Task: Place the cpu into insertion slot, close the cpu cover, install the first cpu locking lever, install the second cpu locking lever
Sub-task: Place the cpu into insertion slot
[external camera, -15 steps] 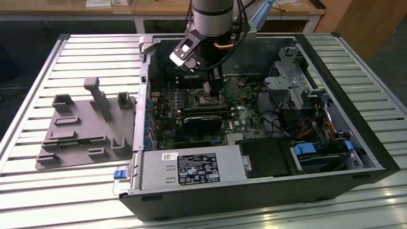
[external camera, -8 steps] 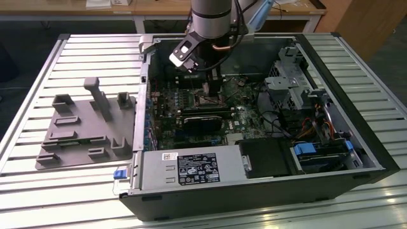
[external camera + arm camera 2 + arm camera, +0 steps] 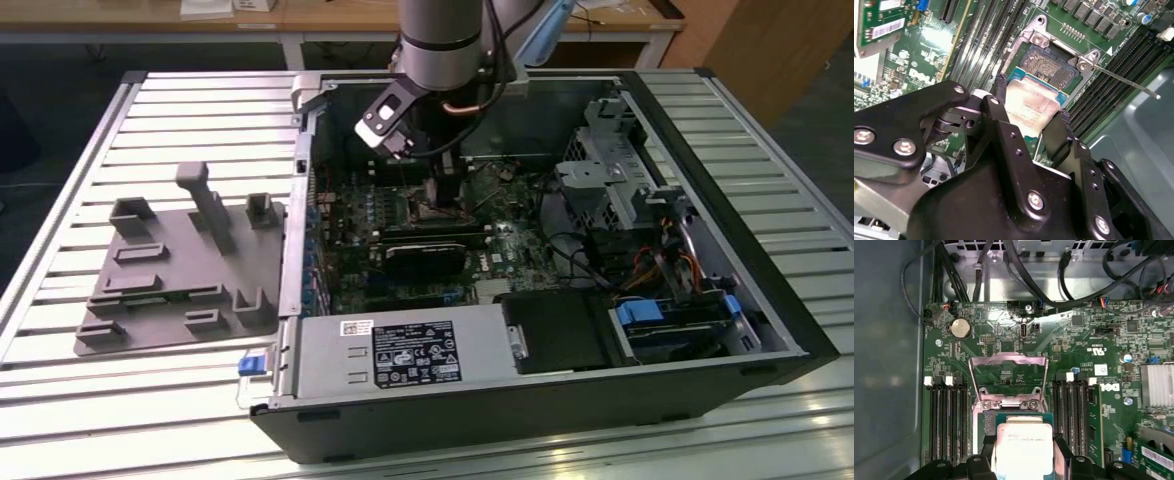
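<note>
The cpu is in the gripper, pinched at two opposite edges between two black fingers, jaws wide at chip width, pale face up. It sits low over the near part of the insertion slot. The far part of the pin field is uncovered, and I cannot tell whether chip and socket touch. Judged not yet seated. The cpu cover stands flipped back past its hinge, with green board visible through its window, so closing is not done. A locking lever juts free as a thin rod off the socket corner, unlatched. Step one of four is in hand and three are left. Count: one cpu, one slot, one cover, one lever clearly seen, a second not made out. Memory slots flank the socket on both sides. In the exterior view the arm reaches down into the open computer case.
</note>
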You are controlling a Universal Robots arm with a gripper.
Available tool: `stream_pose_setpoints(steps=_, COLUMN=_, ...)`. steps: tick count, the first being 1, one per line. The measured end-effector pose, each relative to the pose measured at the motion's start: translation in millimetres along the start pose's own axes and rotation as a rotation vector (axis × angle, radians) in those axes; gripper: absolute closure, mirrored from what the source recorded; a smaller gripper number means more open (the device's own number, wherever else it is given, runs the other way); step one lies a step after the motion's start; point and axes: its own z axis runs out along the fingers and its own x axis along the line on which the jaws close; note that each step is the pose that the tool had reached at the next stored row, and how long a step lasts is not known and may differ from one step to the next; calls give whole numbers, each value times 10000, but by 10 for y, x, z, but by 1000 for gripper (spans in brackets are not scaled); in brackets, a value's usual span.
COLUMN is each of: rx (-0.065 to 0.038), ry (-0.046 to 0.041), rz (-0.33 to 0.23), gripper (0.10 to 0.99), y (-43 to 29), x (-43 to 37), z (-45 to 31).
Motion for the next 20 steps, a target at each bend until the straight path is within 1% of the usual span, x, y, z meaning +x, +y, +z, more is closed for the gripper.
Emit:
stream_pose_setpoints(steps=10, rx=0, ry=-1, rz=0, gripper=549, y=-36, x=42, z=138)
stream_pose_setpoints(steps=16, rx=-1, ry=1, rz=-1, gripper=549, y=-61, x=62, z=235)
stream_pose_setpoints(steps=18, rx=-1, ry=1, rz=-3, gripper=549, y=-65, x=66, z=260)
stream_pose_setpoints(steps=20, rx=0, ry=0, rz=-3, gripper=549, y=-67, x=67, z=267)
